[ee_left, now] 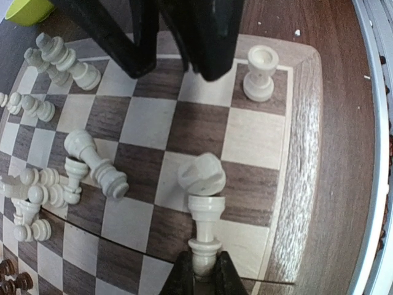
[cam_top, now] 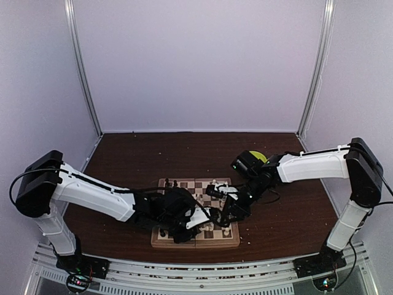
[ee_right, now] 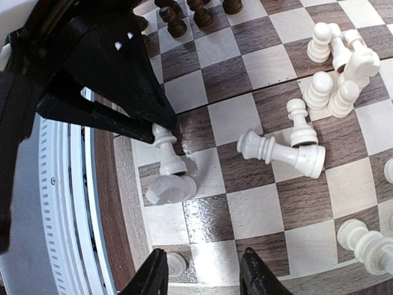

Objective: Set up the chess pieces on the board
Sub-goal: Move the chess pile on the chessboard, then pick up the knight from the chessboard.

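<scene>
Left jaws pinch a white knight; right jaws gape.
The left gripper holds the knight by its base over the board's edge squares. The right gripper hovers close by, near a rook. Other white pieces lie toppled.

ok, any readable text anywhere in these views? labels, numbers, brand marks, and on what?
No readable text in any view.
chessboard: border bare, no rank or file marks.
white chess pieces: plain, no markings.
arms: no legible label or number in the top view.
</scene>
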Robot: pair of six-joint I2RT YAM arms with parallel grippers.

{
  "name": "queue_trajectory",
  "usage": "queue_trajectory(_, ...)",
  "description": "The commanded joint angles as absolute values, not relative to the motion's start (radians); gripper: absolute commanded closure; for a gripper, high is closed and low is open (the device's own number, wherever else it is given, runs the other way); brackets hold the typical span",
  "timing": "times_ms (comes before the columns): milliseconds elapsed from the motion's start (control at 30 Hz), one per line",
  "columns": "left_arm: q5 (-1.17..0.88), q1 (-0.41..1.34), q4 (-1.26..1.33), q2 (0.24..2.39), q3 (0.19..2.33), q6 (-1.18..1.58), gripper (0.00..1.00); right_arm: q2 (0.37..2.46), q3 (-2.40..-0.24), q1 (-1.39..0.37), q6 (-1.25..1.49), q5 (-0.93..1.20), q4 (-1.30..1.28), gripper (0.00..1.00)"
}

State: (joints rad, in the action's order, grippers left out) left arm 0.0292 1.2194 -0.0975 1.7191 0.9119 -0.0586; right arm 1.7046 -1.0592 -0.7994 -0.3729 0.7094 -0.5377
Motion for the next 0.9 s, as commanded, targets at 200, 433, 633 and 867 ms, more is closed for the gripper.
queue_trajectory(200, 0.011, 1.226, -0.047, 1.666, 0.849, -0.001, 0.91, 1.622, -1.04, -0.794, -0.316, 0.799, -0.476, 0.59)
queue_trajectory(433, -0.001, 1.226, 0.046, 1.742, 0.891, 0.009, 0.91, 1.628, -1.036, -0.789, -0.275, 0.785, -0.461, 0.59)
queue_trajectory(633, -0.001, 1.226, 0.098, 1.796, 0.945, -0.011, 0.91, 1.618, -1.003, -0.782, -0.294, 0.753, -0.474, 0.57)
queue_trajectory(867, 0.005, 1.226, 0.142, 1.813, 0.945, -0.004, 0.91, 1.679, -1.032, -0.78, -0.277, 0.75, -0.486, 0.58)
